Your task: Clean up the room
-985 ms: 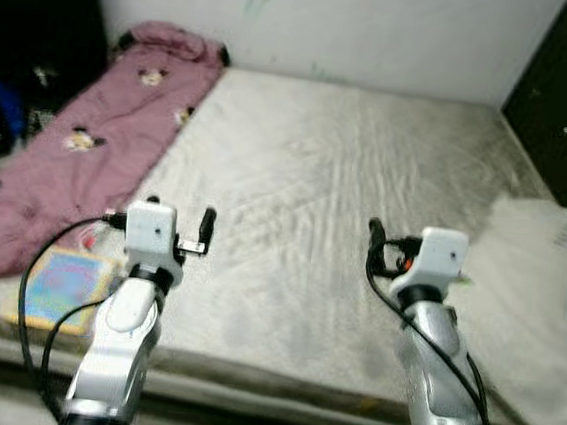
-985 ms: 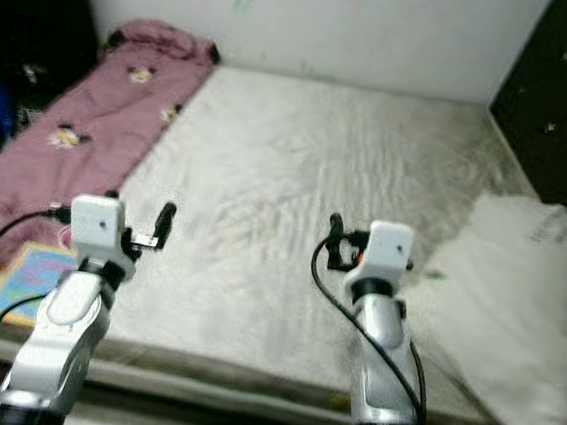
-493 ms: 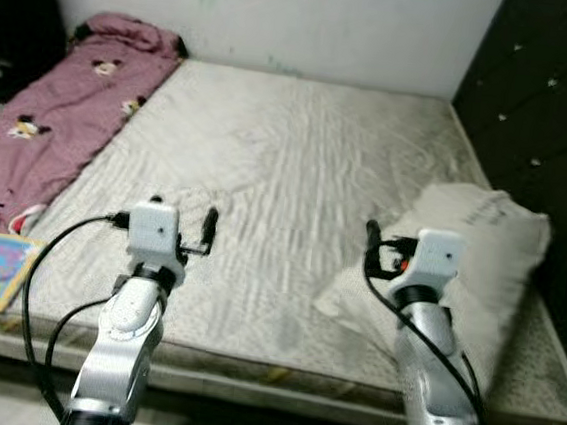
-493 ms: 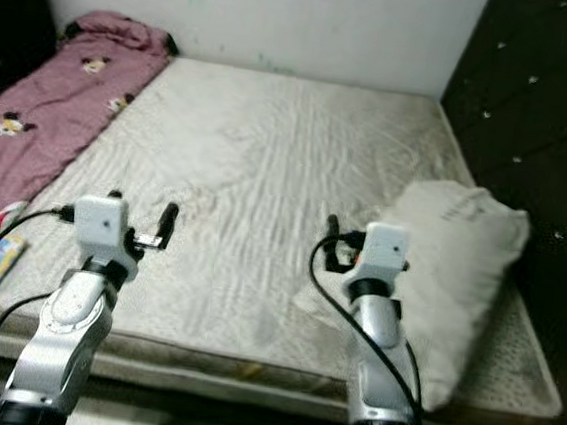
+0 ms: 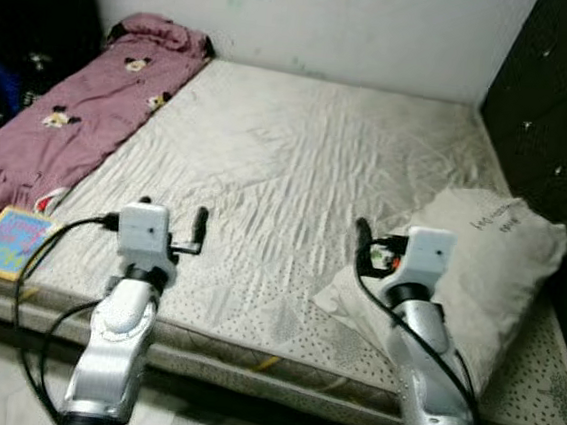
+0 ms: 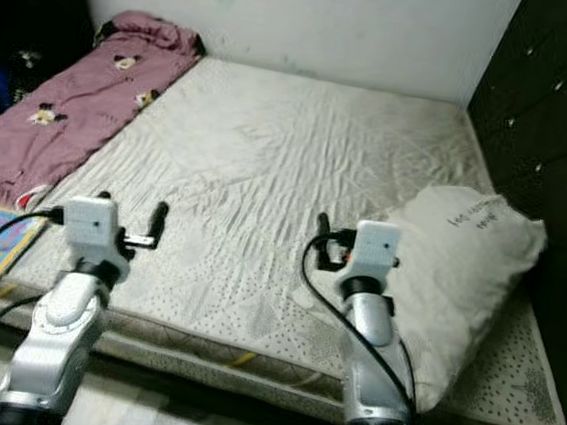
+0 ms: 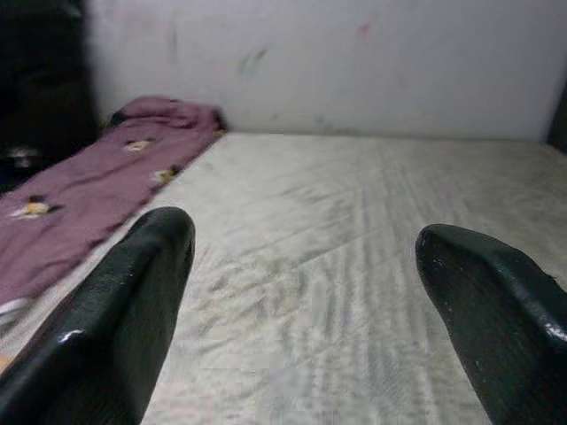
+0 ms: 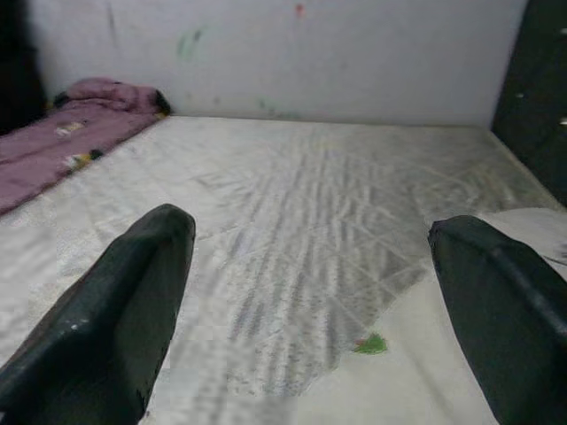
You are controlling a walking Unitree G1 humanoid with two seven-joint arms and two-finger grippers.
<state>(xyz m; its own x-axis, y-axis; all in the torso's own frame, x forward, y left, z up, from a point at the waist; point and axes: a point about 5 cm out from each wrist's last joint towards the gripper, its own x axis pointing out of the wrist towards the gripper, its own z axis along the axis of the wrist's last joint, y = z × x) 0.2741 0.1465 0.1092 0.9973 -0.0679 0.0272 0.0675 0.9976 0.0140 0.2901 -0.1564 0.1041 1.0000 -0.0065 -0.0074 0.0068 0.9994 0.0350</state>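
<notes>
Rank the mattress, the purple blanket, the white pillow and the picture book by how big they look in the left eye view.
1. mattress
2. purple blanket
3. white pillow, though it lies nearer the camera, so its place against the blanket is unsure
4. picture book

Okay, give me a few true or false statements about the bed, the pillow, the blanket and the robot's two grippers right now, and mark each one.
1. The white pillow lies on the robot's right side of the mattress. True.
2. The left gripper is shut on the blanket. False: its fingers are open and hold nothing.
3. The pink blanket lies along the mattress's left side. True.
4. The colourful book sits on top of the pillow. False: it lies at the mattress's near left corner, by the blanket.
5. The right gripper is open. True.
</notes>
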